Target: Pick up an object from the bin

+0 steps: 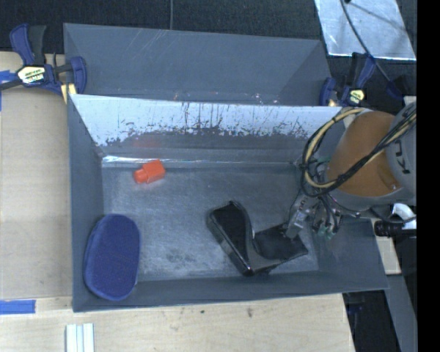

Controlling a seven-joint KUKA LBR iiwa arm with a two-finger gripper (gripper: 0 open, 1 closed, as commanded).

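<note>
Grey bin held an orange block, blue pad and black case; end effector hung at the case, its opening indiscernible.

Grey bin holds orange block, blue pad, black case

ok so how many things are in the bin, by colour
orange: 1, a small block at the back left
blue: 1, an oval pad at the front left
black: 1, an angled piece at the front, next to the hand; it may be two parts lying together, I cannot tell
total: 3
</note>
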